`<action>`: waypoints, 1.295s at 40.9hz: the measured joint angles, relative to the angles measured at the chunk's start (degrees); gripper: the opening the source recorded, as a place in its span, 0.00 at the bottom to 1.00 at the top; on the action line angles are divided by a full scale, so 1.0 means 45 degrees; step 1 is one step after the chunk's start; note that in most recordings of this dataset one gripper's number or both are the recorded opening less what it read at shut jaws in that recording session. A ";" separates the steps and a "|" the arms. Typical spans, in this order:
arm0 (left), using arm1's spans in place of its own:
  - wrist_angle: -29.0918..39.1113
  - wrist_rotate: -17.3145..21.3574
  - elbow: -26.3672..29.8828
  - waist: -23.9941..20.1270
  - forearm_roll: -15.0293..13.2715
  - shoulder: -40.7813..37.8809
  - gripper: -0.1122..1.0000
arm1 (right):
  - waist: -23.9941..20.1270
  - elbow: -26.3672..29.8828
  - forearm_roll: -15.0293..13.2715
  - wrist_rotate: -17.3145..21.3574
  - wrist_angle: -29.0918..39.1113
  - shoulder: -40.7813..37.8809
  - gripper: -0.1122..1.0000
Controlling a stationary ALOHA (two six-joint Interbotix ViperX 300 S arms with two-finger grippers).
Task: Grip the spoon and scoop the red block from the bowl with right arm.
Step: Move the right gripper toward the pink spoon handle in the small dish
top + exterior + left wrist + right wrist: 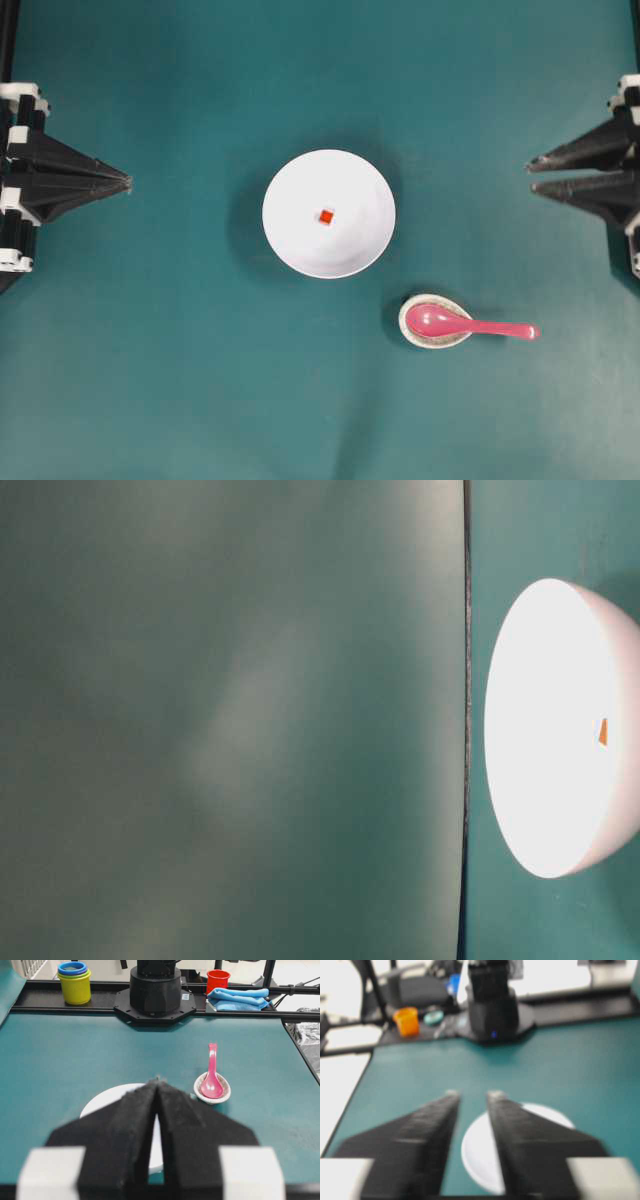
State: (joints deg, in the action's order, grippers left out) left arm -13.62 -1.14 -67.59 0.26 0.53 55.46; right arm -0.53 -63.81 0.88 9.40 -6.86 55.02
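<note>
From my overhead view, the bowl (329, 213) sat near the middle of the teal worktop (180, 380), and I could see the red block (326, 217) lying at the bottom of it, close to its centre. To the right of the bowl and nearer the lower edge of that view stood a small speckled dish (434, 322). The spoon (468, 323) rested with its pink head in that dish and its handle running out over the rim to the right, onto the worktop. Bowl and dish stood near each other but apart.

My left gripper (128, 183) waited at the left edge, well apart from everything, its two black fingers pressed together to a single point. The left wrist camera confirmed it: the tips met with no gap, and past them lay the bowl's rim and the spoon in its dish.

My right gripper (532, 175) waited at the right edge, pointing toward the middle. Its fingers were spread, with a clear strip of worktop showing between the tips, and it held nothing. Its own camera was blurred, yet the gap between the fingers showed plainly, with the bowl beyond them.

The table-level camera gave me only the glaring white bowl, with a sliver of the block.
</note>
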 measured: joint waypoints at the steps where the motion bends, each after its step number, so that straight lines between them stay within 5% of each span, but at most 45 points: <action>1: 0.0000 0.0000 0.0000 0.0000 0.0000 0.0000 0.10 | 0.0000 0.0000 0.0020 0.0117 0.0234 -0.0059 0.58; 15: 0.0000 -0.0020 0.0000 0.0000 0.0000 0.0039 0.10 | -0.1035 -0.0156 0.0332 0.0742 0.1289 -0.1582 0.59; 22: 0.0000 -0.0039 0.0000 0.0000 0.0000 0.0059 0.10 | -0.2207 -0.0879 0.1191 0.0781 0.0332 -0.3066 0.59; 36: 0.0000 -0.0352 0.0000 0.0000 0.0000 0.0059 0.10 | -0.4668 -0.2500 0.4453 0.0762 -0.4570 -0.5547 0.59; 45: 0.0000 -0.0645 0.0000 0.0000 0.0000 0.0059 0.10 | -0.6680 -0.3105 0.7090 0.0703 -0.6758 -0.6973 0.59; 53: 0.0000 -0.0645 0.0000 0.0000 0.0000 0.0059 0.10 | -0.8145 -0.3164 0.8535 0.0664 -0.8105 -0.8281 0.59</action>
State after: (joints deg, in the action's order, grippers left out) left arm -13.62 -4.04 -67.59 0.26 0.53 55.72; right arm -37.18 -78.05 39.29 12.39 -43.33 17.75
